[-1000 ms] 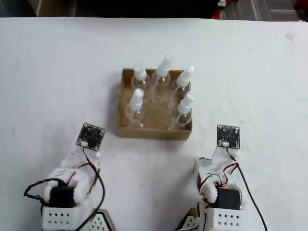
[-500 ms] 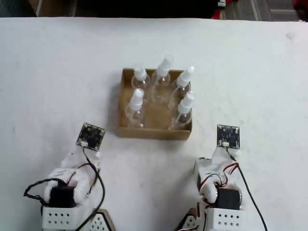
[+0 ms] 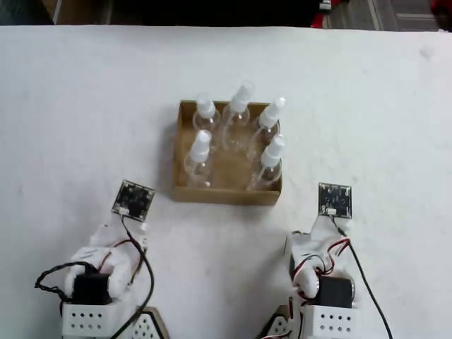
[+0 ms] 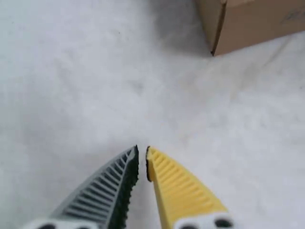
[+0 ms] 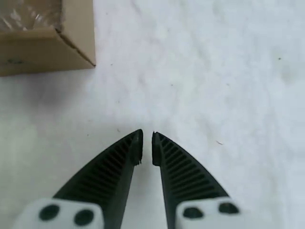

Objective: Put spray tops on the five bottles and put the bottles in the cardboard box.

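The cardboard box (image 3: 226,193) sits mid-table and holds several clear bottles (image 3: 198,157), each upright with a white spray top (image 3: 205,106). Both arms rest folded at the table's near edge, well short of the box. The left gripper (image 4: 142,161), with one grey and one yellow finger, is shut with nothing in it above bare table; a box corner (image 4: 224,28) shows beyond it. The right gripper (image 5: 147,145), black-fingered, is also shut on nothing, with a box corner (image 5: 71,43) off to one side.
White cloth covers the table (image 3: 85,106), open on all sides of the box. The arm bases (image 3: 88,318) and their cables (image 3: 367,289) crowd the near edge. Dark floor lies beyond the far edge.
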